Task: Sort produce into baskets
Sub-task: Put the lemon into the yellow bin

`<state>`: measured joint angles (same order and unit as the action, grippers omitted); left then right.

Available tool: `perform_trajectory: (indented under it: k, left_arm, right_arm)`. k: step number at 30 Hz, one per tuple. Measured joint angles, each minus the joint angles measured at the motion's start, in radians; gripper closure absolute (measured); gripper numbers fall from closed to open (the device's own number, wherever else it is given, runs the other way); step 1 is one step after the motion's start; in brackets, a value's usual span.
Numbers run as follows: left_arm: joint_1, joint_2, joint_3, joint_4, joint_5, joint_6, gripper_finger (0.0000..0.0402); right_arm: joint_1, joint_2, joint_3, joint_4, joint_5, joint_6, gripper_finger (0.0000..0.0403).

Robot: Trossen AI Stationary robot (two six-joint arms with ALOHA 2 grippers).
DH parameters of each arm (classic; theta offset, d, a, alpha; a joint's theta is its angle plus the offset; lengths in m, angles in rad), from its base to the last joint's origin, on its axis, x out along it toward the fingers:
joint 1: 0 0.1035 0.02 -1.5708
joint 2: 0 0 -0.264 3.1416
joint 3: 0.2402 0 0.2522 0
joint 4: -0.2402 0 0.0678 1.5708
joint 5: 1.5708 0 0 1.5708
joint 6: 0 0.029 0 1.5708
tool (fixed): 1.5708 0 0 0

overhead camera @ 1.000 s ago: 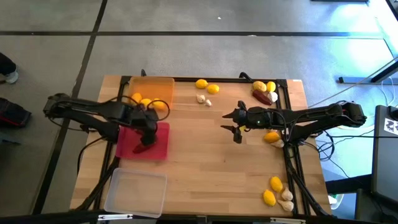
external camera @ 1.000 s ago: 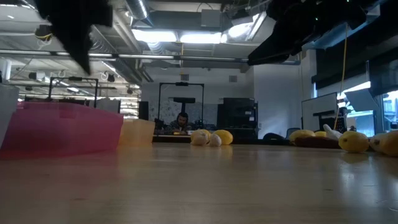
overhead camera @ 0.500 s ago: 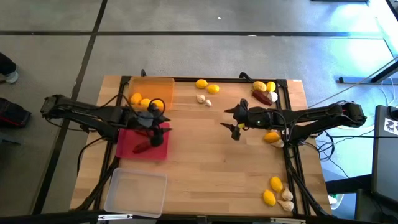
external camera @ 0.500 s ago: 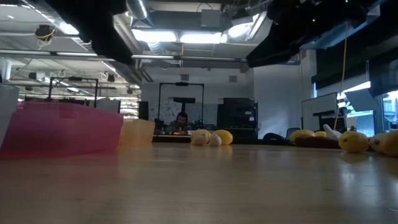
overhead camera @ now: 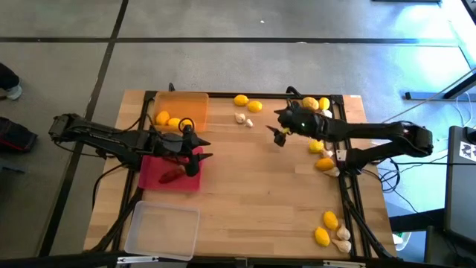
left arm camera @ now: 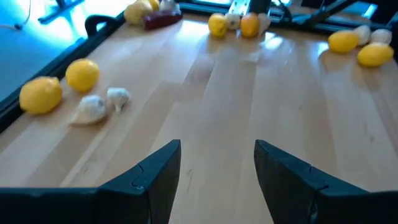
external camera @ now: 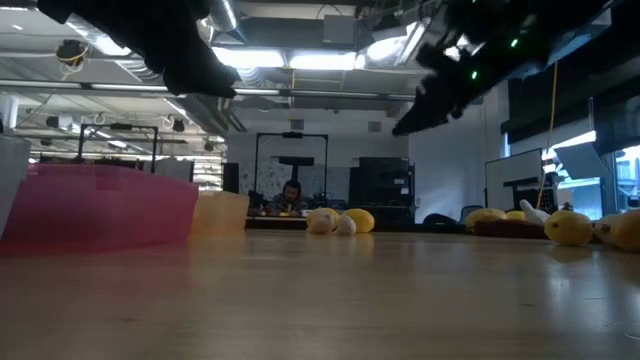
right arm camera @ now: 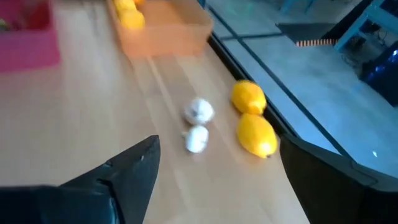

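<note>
Produce lies scattered: two garlic bulbs (overhead camera: 243, 119) and two lemons (overhead camera: 248, 103) sit just beyond the right gripper (overhead camera: 280, 135), fingers wide and empty. The left gripper (overhead camera: 195, 148), half open, hangs over the red basket (overhead camera: 195, 179) holding a chilli (overhead camera: 170, 176). Next, I judge: descend on one bulb.
</note>
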<state>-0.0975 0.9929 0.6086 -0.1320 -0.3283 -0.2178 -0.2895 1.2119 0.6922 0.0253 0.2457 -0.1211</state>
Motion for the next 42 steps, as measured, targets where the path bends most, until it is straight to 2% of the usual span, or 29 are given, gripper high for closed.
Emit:
perform_trajectory:
  k: [9, 14, 22, 27, 33, 42]
  left_arm:
    - [0.002, 0.001, 0.000, 0.011, -0.008, 0.020, 0.0201]
    - [0.002, 0.001, 0.000, 0.011, -0.010, 0.019, 0.0201]
    - [0.002, 0.001, 0.000, 0.012, -0.010, 0.019, 0.0201]
    - [0.002, 0.001, 0.000, 0.012, -0.010, 0.019, 0.0201]
    - [0.002, 0.001, 0.000, 0.011, -0.010, 0.027, 0.0201]
    - [0.002, 0.001, 0.000, 0.012, -0.020, 0.038, 0.0202]
  right_arm:
    - [-0.222, 0.192, 0.046, 0.080, -0.164, -0.122, 0.0078]
    - [-0.292, 0.333, 0.162, 0.073, -0.247, -0.162, 0.0078]
    - [-0.369, 0.577, 0.420, -0.087, -0.367, -0.191, 0.0078]
    - [-0.392, 0.706, 0.525, -0.110, -0.380, -0.176, 0.0078]
    - [-0.394, 0.774, 0.557, -0.157, -0.409, -0.201, 0.0090]
    - [-0.393, 0.803, 0.558, -0.153, -0.415, -0.226, 0.0156]
